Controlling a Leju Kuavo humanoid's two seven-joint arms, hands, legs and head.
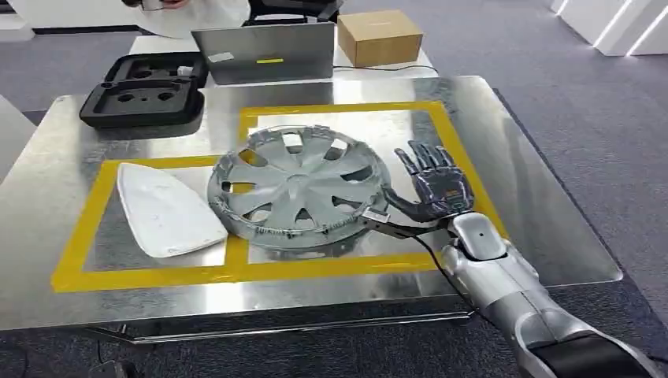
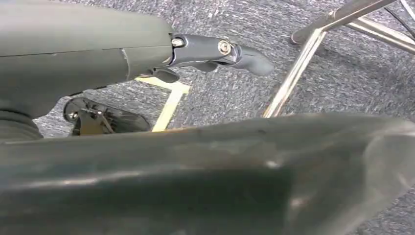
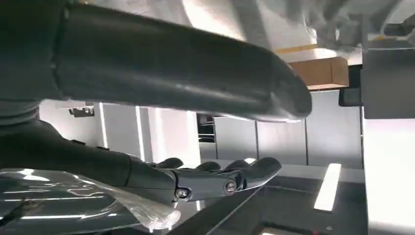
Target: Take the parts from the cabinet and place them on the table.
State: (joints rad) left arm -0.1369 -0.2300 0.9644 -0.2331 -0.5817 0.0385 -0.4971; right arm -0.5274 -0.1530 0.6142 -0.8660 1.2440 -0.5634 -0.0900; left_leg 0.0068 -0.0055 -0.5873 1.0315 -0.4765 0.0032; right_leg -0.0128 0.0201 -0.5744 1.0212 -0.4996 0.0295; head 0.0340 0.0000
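A silver wheel cover (image 1: 299, 189) lies flat in the middle of the steel table (image 1: 536, 205), inside yellow tape outlines. A white curved panel (image 1: 165, 209) lies to its left in the neighbouring outline. My right hand (image 1: 433, 185) hovers just right of the wheel cover with its fingers spread and nothing in it; the thumb points at the cover's rim, close to it. In the right wrist view the right hand's fingers (image 3: 220, 178) stretch out straight. My left hand (image 2: 215, 51) hangs low beside the table over the carpet, fingers extended, holding nothing.
At the table's far side stand a grey laptop (image 1: 264, 51), a cardboard box (image 1: 378, 35) and a black foam case (image 1: 142, 90). A metal table leg (image 2: 293, 73) and yellow floor tape (image 2: 169, 105) lie near my left hand. Grey carpet surrounds the table.
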